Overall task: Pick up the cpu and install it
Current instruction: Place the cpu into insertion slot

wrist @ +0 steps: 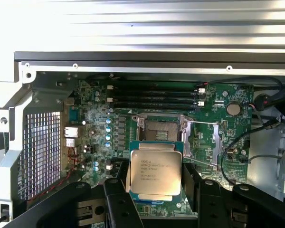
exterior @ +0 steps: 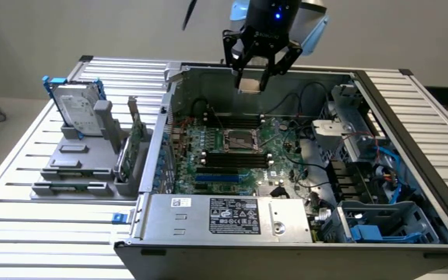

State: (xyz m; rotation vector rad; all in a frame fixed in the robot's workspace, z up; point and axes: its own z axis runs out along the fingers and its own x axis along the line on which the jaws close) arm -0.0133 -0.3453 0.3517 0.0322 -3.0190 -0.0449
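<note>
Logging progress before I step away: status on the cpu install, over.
Copy: hand shut on cpu, held high over the board. Socket empty, cpu not yet seated. Nothing in the way that shows.

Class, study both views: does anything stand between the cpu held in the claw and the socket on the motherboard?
Nothing visible does. The claw holds the cpu above the open case. The socket below shows its dark centre uncovered, with the memory sticks beside it, not over it.
</note>
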